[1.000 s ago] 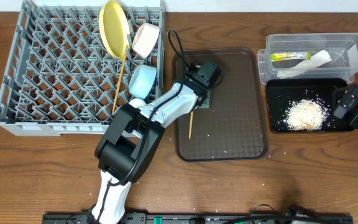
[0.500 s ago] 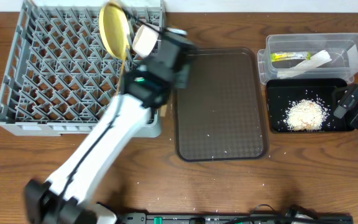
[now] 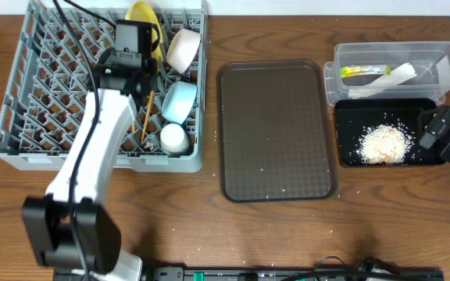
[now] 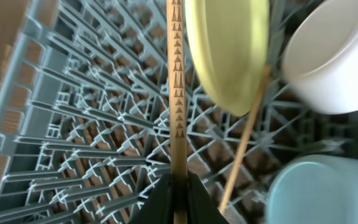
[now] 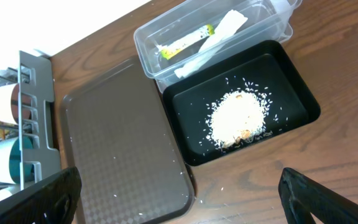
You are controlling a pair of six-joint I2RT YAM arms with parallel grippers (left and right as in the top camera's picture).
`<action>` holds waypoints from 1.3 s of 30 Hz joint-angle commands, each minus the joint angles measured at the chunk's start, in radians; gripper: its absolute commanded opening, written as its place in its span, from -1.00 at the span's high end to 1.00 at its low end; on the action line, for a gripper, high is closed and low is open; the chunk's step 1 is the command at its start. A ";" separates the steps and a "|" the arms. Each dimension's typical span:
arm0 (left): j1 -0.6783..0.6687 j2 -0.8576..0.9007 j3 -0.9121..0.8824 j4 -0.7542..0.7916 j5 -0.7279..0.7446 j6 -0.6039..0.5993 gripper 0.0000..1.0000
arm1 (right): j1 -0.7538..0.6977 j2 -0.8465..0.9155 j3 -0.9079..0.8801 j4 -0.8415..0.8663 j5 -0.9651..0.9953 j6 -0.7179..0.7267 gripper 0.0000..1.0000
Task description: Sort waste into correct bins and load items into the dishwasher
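My left gripper hangs over the grey dishwasher rack, shut on a patterned wooden chopstick that points away between the pegs. A second chopstick leans in the rack beside the yellow plate. The white bowl, light blue bowl and small white cup also sit in the rack. The clear tub holds the green-and-yellow wrapper and the paper strip. Rice scraps lie in the black tray. My right gripper stands open by that tray.
The brown serving tray lies between the rack and the bins, with a few rice grains on it. Loose grains also dot the wooden table near its front edge. In the right wrist view the rack's end wall shows at the far left.
My left arm has swung left from the brown tray to over the rack, carrying the chopstick that lay on the tray. The right arm has not moved.
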State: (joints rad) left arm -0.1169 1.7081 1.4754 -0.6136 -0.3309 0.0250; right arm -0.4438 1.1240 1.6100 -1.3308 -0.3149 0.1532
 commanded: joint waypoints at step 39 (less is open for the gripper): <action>0.002 -0.481 0.002 -0.405 0.350 -0.345 -0.65 | -0.004 0.002 0.009 -0.001 -0.003 0.011 -0.99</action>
State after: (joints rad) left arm -0.1139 1.2888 1.4746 -0.9344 -0.0532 -0.2127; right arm -0.4438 1.1252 1.6100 -1.3308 -0.3149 0.1528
